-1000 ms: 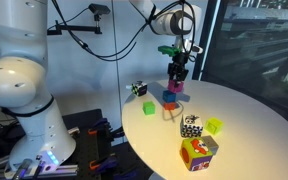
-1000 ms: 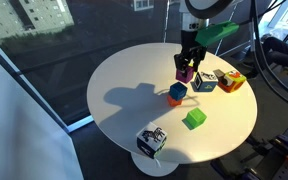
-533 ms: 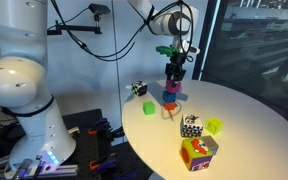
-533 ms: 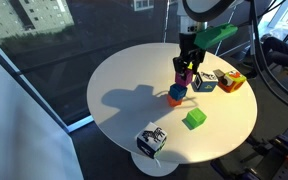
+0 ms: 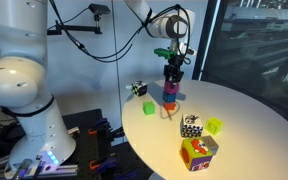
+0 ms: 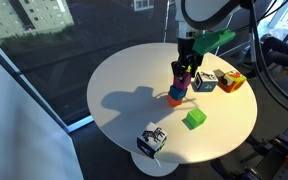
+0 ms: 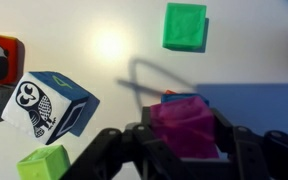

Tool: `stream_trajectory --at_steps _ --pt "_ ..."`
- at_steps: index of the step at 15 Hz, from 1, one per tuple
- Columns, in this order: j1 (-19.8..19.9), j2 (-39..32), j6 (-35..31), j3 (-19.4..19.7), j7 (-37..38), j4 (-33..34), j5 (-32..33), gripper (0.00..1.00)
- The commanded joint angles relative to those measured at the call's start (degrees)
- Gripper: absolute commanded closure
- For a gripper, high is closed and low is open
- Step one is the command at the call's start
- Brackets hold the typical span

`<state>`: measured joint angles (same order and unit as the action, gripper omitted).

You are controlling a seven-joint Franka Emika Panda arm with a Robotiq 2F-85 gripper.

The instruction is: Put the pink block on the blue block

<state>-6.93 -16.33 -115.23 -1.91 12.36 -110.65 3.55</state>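
The arm (image 5: pixel 167 22) bends downward from above; its gripper (image 5: pixel 171 86) points straight down, jaws clamped tight.

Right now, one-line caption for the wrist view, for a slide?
Gripper shut on the pink block, directly over the blue block; a green cube lies nearby.

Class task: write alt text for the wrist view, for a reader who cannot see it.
The gripper, shut on the pink block, holds it directly over the blue block on a white table. A green cube lies beyond; an owl-patterned cube sits toward the picture's left.
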Motion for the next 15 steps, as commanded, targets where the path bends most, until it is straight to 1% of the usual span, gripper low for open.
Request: stream_trajectory --at_steps 1,6,15 --pt "-0.58 1.81 -3.59 0.14 2.66 -2.44 2.51 0.67" --pt "-0.74 2.15 -5.36 0.15 3.65 -3.68 3.65 0.67" --pt "-0.75 2.73 -4.77 0.02 3.56 -4.12 3.53 0.67"
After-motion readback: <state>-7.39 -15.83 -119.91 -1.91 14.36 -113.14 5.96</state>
